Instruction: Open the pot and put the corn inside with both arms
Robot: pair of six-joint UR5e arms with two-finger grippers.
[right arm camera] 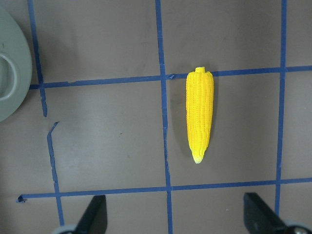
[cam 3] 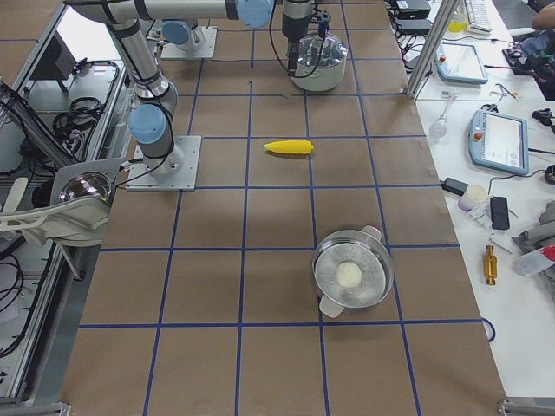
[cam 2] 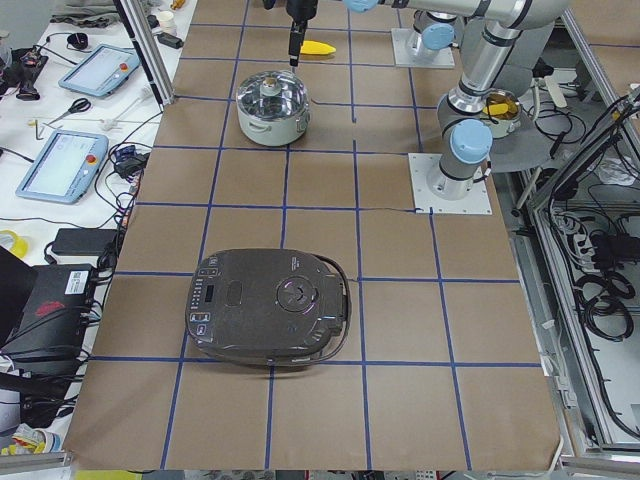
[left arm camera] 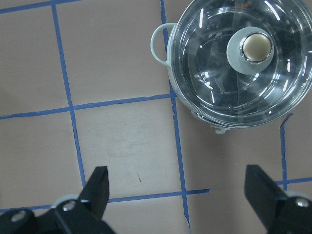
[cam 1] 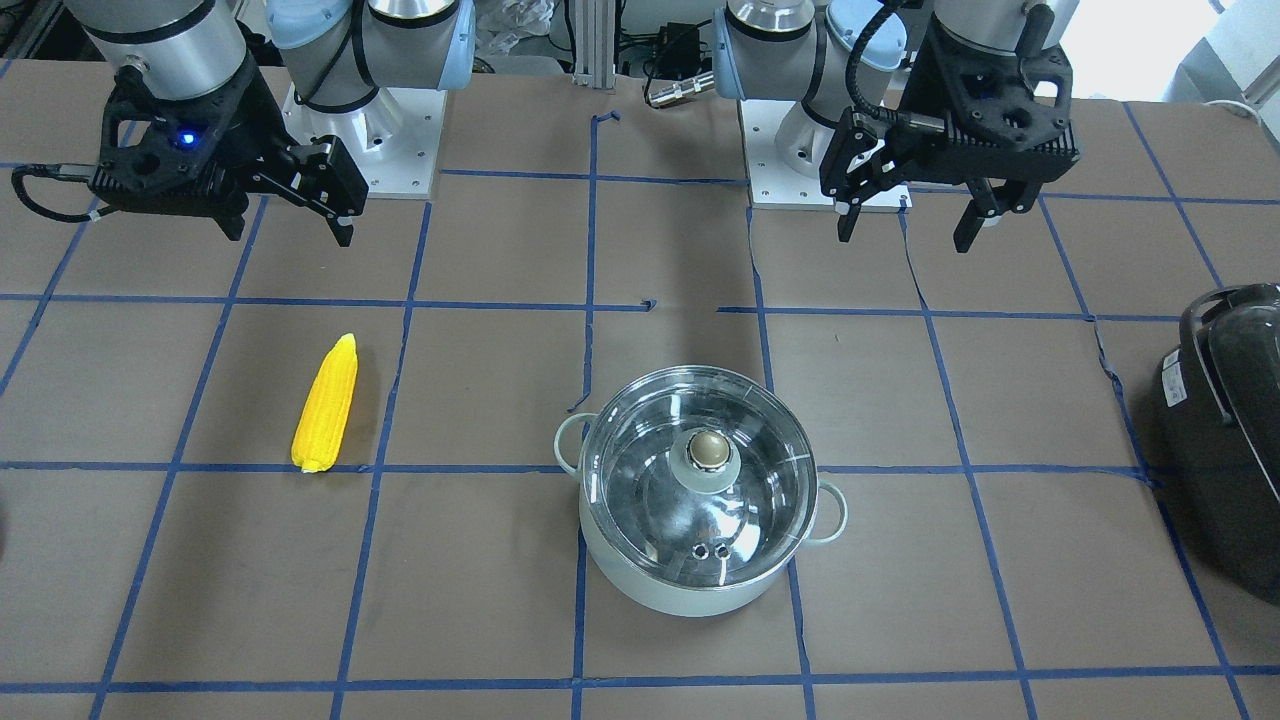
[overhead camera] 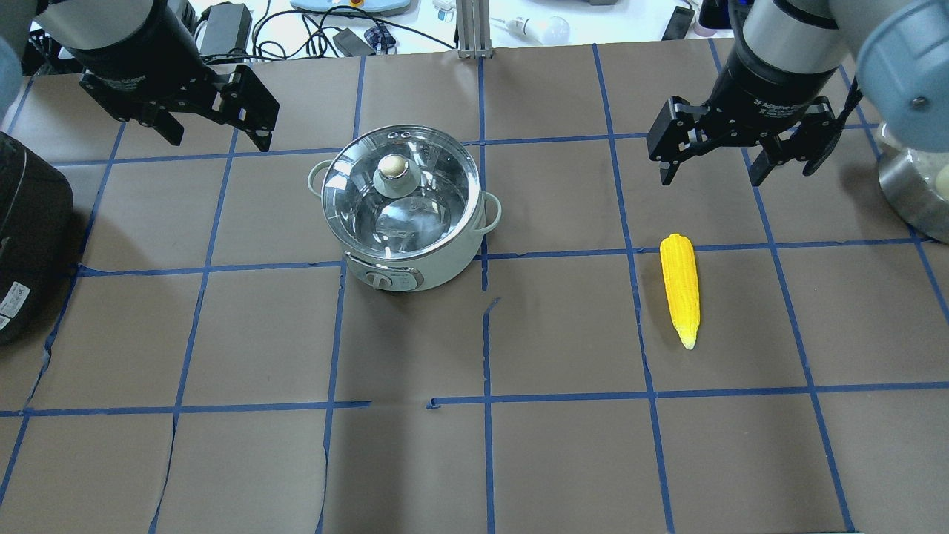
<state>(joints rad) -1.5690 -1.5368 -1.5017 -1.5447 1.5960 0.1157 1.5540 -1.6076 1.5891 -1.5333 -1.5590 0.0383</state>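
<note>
a brown desk (overhead camera: 519, 460) taped into blue squares is seen from above. a large black appliance (overhead camera: 30, 222) sits at its left edge, well apart from the work. two robot arms are held high at the back of the desk, each stationed over its own job. the left arm's fingers (overhead camera: 252, 111) are spread wide and empty, hung above and just beside the pot, judged to be placed for taking the lid. the right arm's fingers (overhead camera: 667, 141) are likewise spread wide and empty, hung near the blunt end of the corn. the mint-green pot (overhead camera: 445, 267) stands upright left of centre, closed by its glass lid (overhead camera: 422, 215), so nothing can be put in yet. the yellow corn (overhead camera: 680, 285) lies flat on the desk, well apart to the pot's right, untouched. the lid's brass-coloured knob (overhead camera: 393, 167) stands up at its middle, the one grip offered for lifting.
</note>
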